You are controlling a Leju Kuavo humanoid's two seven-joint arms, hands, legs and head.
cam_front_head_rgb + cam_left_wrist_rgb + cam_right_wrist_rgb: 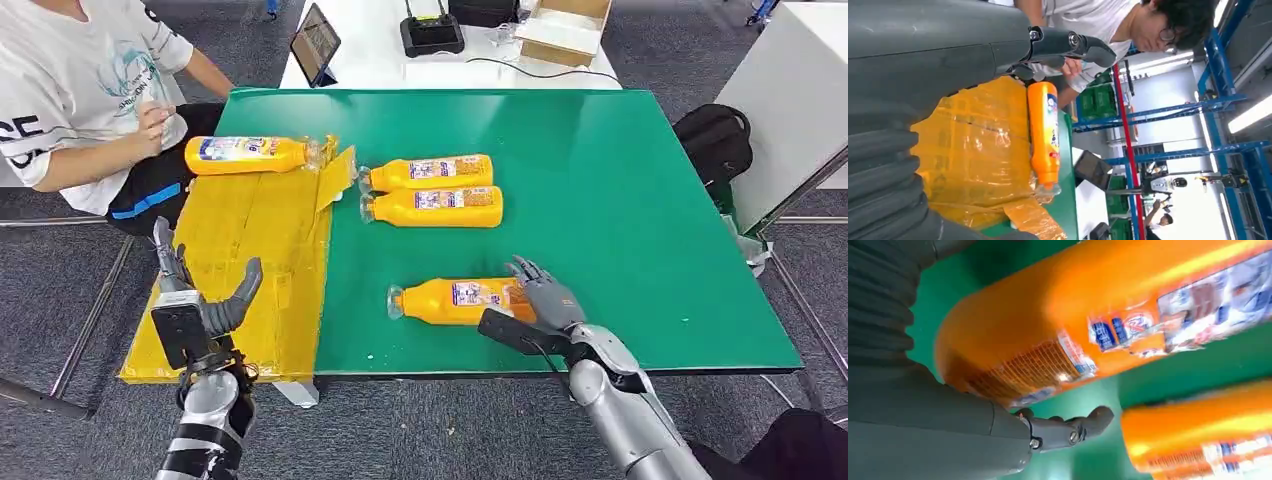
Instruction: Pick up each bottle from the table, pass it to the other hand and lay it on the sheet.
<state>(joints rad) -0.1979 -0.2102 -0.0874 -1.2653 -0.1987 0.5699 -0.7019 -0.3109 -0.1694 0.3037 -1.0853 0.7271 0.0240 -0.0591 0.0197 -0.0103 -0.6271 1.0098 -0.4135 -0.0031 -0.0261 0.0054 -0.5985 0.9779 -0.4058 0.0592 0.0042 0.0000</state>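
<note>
Four orange bottles lie on their sides across the green surface [620,200] and the yellow sheet [250,270]. One bottle [250,155] rests on the far edge of the sheet, its clear cap toward the surface; in the left wrist view this same bottle [1044,132] lies along the crinkled yellow sheet [978,150] next to the green edge. Two more bottles lie side by side just past the sheet's right edge, the farther one [430,172] and the nearer one [435,206] almost touching, both with caps pointing toward the sheet. The fourth bottle [455,300] lies near the front edge of the surface, cap also toward the sheet.

The right hand [545,298] sits at the base end of this fourth bottle, its fingers spread over the bottle's end and touching it; it is not gripping the bottle. In the right wrist view the bottle [1108,315] is close against the hand, with a dark finger [1073,425] below it and another bottle [1198,435] just beyond.

The left hand [200,295] hovers over the front part of the sheet, palm up, fingers apart and holding nothing.

A person in a white shirt [80,90] sits beside the far left corner of the surface. A tablet [318,42] and a cardboard box [562,30] stand on a white table [370,50] beyond.
</note>
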